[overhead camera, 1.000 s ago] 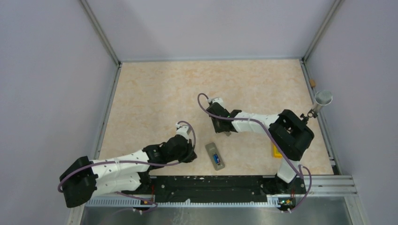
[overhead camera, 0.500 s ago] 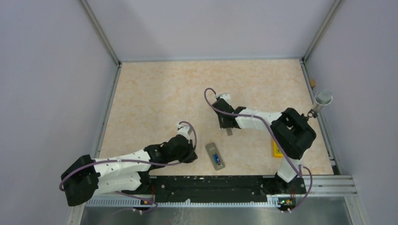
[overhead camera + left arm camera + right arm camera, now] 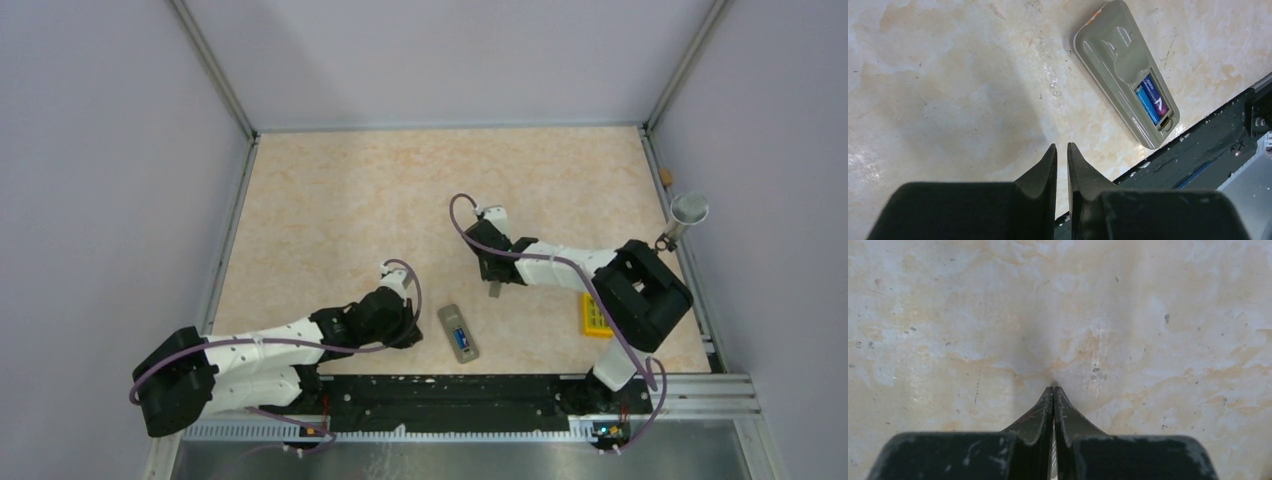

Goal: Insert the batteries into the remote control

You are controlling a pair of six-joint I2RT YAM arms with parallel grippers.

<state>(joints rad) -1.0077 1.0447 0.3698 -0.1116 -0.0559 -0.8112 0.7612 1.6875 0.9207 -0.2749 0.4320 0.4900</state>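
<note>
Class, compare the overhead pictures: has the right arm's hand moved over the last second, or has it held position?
Yes. The right hand has shifted rightward and slightly nearer, away from the grey rectangular remote control, which has stayed put near the table's front edge.

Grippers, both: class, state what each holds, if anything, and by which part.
Left gripper: nothing. Right gripper: shut on a thin grey piece, apparently pinched at one end; the rest juts out in the top view.

right arm (image 3: 560, 265): swung rightward, elbow drawn back | small grey piece (image 3: 494, 289): apparently carried along | left arm (image 3: 300, 340): barely shifted
</note>
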